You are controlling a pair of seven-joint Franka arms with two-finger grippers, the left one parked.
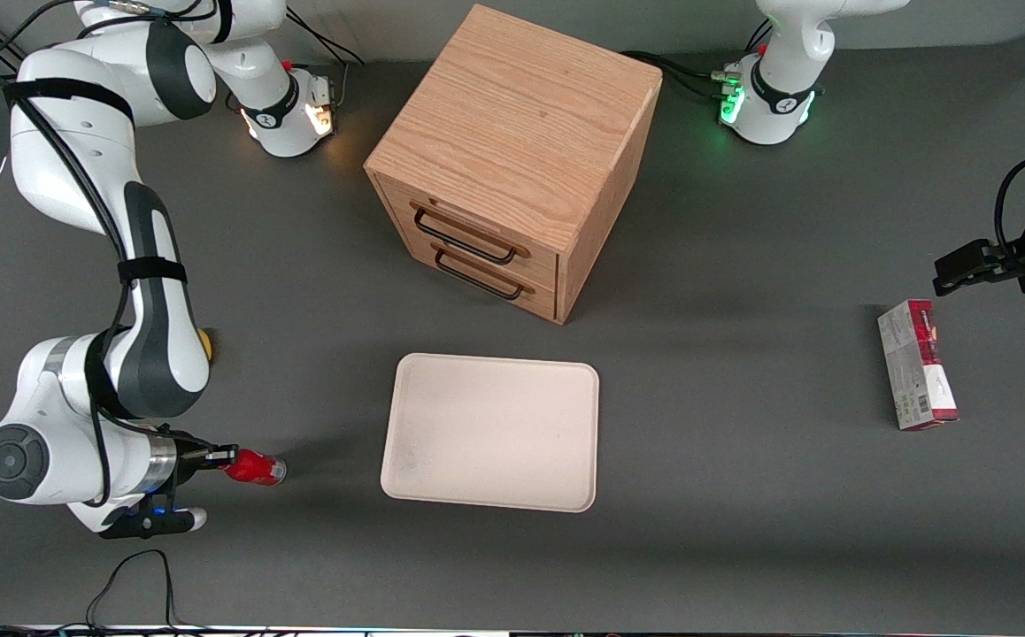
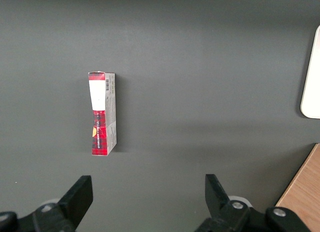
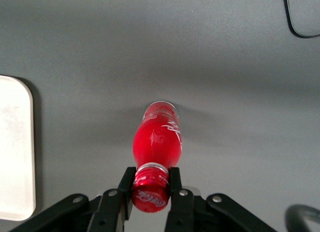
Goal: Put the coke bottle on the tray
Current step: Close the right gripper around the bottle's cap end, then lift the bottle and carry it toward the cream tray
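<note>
One bottle, one tray, one cabinet with two drawers, one carton. The gripper is raised at the working arm's end of the table, jaws closed on the bottle's cap, fingers pinching either side. Bottle hangs tipped sideways above the table, base pointing toward the tray, well apart from it. Bare table lies between bottle and tray. Cabinet stands farther from the camera than the tray. Carton lies toward the parked arm's end.
</note>
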